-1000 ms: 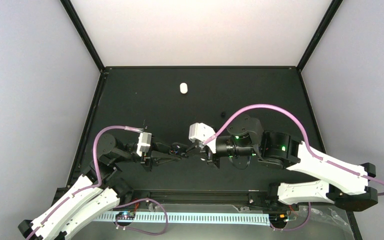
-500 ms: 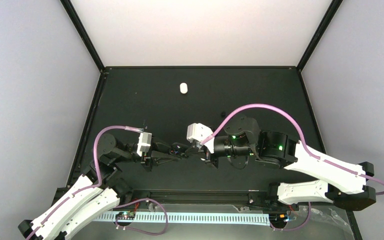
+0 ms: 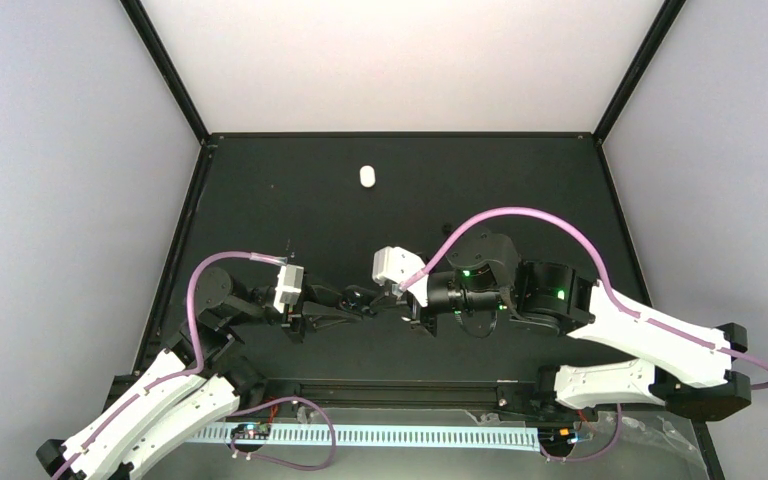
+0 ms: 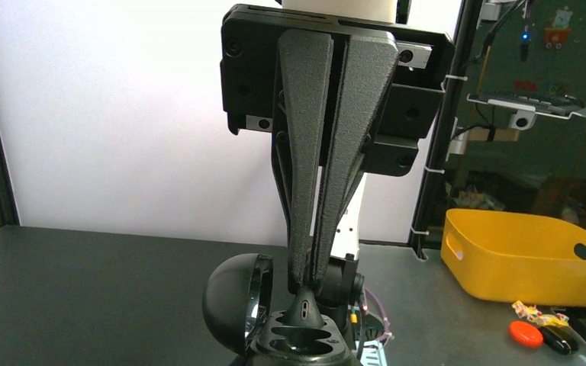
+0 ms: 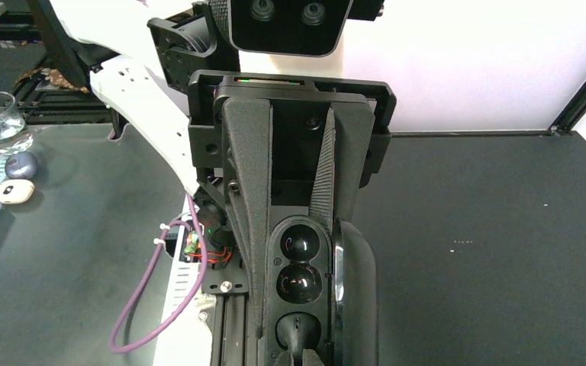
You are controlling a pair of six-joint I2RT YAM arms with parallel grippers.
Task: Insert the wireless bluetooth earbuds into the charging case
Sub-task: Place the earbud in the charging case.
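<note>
Black table (image 3: 520, 190) is taking up the enclosure floor. At centre-front we are seeing the left gripper (image 3: 360, 298) clamping the open charging case (image 5: 299, 263) by its sides. From the right, the right gripper (image 4: 305, 286) is pinching a black earbud (image 4: 305, 306), pressing it right at the case's sockets.

Black tabletop (image 3: 260, 200), pale lilac walls (image 3: 60, 200) (black corner posts (image 3: 165, 70)); yellow bin (image 4: 526, 259) beyond enclosure.
</note>
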